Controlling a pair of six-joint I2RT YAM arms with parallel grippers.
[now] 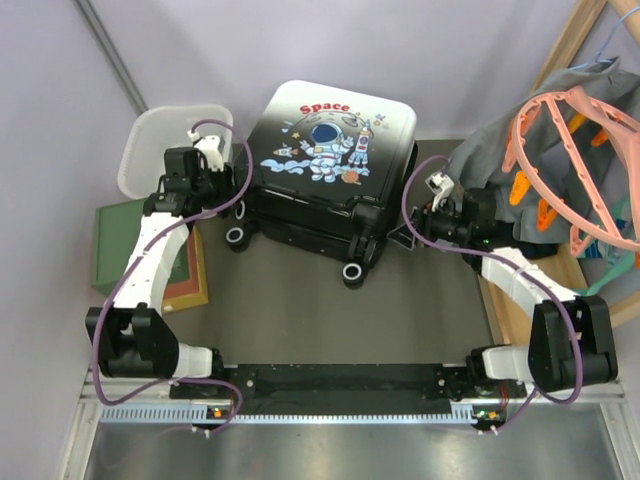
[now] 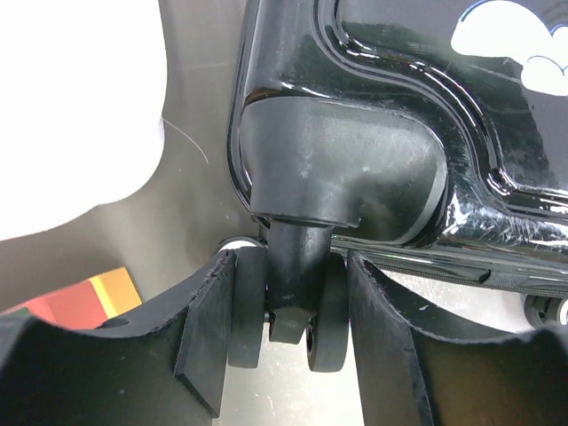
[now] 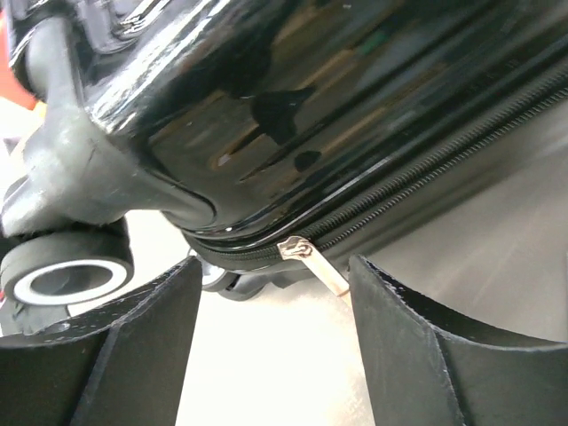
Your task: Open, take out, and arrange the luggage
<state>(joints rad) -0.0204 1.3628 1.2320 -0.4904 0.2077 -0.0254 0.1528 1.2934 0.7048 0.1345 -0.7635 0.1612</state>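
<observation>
Lying flat and fully zipped, the luggage (image 1: 325, 150) rests print-side up with its lid not yet raised; no contents show. At a corner on its left side, the left gripper (image 2: 288, 297) pinches 1 twin caster wheel (image 2: 247, 311) between both fingers, apparently bracing the case. On its right side, the right gripper (image 3: 273, 306) is spread, with the zipper pull (image 3: 312, 264) hanging untouched between the 2 fingers. Judged progress: opening has barely begun; unzipping, emptying and arranging all remain. Left of the luggage stand a white basket (image 1: 160, 135) and green-topped boxes (image 1: 118, 245). Right of it lie grey cloth (image 1: 500, 150) and pink hangers (image 1: 575, 160).
</observation>
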